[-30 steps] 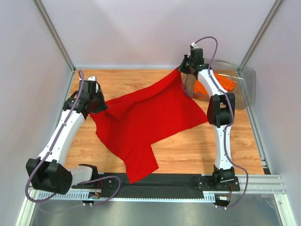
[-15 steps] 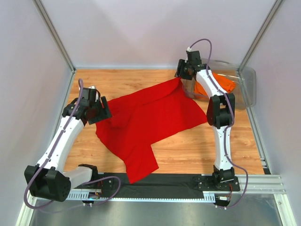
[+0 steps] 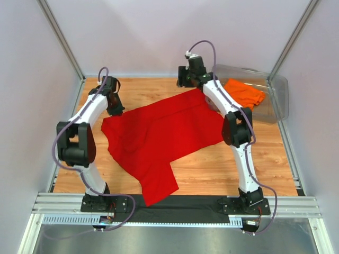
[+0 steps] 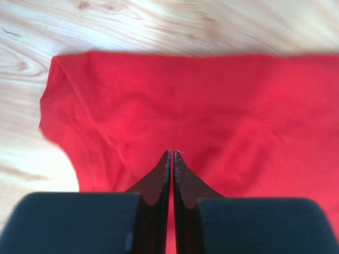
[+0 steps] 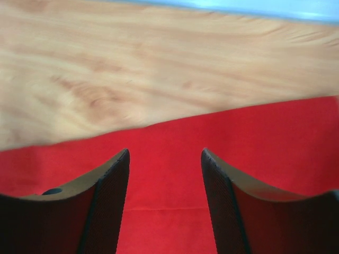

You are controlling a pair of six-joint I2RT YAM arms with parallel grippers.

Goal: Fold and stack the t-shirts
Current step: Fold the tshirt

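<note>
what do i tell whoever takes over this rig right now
Left gripper: shut, at the far left corner of the bright red cloth t-shirt; the wrist view shows no cloth pinched.
Right gripper: open, holding nothing, over the red shirt's far edge.
Red shirt: spread on the wooden table, wrinkled, one part trailing toward the near edge.
Orange cloth t-shirt: crumpled in the clear plastic bin at far right.
Done: red shirt laid out.
Left: fold it, fetch and fold the orange one, stack both.

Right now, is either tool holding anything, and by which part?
The left tool looks shut and empty above the red t-shirt, just inside its corner; right tool is open, empty.
</note>
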